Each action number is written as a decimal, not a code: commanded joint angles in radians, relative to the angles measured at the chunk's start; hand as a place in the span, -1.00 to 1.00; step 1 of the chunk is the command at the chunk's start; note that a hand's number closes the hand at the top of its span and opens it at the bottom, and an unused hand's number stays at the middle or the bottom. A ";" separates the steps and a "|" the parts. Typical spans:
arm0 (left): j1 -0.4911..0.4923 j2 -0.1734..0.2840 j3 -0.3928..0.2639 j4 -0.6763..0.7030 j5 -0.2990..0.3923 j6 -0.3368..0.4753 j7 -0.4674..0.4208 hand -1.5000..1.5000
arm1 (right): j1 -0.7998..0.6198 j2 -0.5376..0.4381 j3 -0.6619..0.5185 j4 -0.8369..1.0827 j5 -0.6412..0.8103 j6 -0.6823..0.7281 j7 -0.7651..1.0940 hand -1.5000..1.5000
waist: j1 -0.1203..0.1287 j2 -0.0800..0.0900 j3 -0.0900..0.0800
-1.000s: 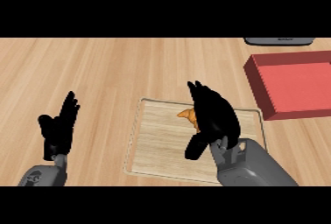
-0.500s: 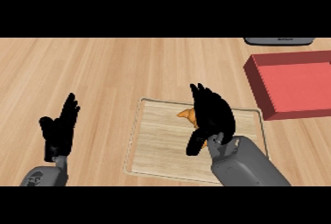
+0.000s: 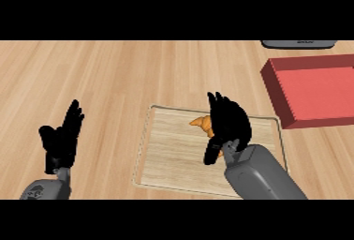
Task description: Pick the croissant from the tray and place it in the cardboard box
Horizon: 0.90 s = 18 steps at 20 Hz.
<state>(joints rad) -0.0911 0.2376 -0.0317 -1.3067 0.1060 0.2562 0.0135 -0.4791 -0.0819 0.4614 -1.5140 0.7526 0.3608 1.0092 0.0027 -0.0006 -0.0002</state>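
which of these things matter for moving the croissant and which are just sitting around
Part of the job:
- croissant, on the tray, partly hidden by the right hand
- tray
- red box, to the right of the tray
- right hand, open over the croissant

Lying about:
- left hand, open, resting at the left
- dark grey object at the top edge, cannot tell what it is

orange croissant (image 3: 201,124), pale wood-grain tray (image 3: 173,154), red box (image 3: 314,89)

Wood counter (image 3: 110,75) w/ tray (image 3: 166,154), red box (image 3: 314,91).
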 commanded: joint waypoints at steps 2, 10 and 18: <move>-0.017 -0.008 0.028 0.027 0.003 -0.029 -0.008 0.00 | -0.055 0.078 -0.008 0.057 0.034 0.037 0.098 -1.00 | 0.001 0.001 0.000; 0.004 -0.059 0.005 0.023 -0.061 0.003 -0.025 0.00 | 0.003 0.070 -0.081 0.208 0.119 -0.036 -0.090 -1.00 | 0.001 0.002 0.000; 0.029 -0.053 0.041 0.006 -0.063 -0.051 -0.013 0.00 | -0.009 0.082 -0.098 0.311 0.154 -0.097 -0.173 -1.00 | 0.002 0.001 0.000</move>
<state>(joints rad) -0.0731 0.1882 0.0026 -1.3109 0.0476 0.2283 0.0054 -0.4774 -0.0063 0.3929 -1.3018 0.8792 0.3140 0.8967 0.0041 0.0000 0.0000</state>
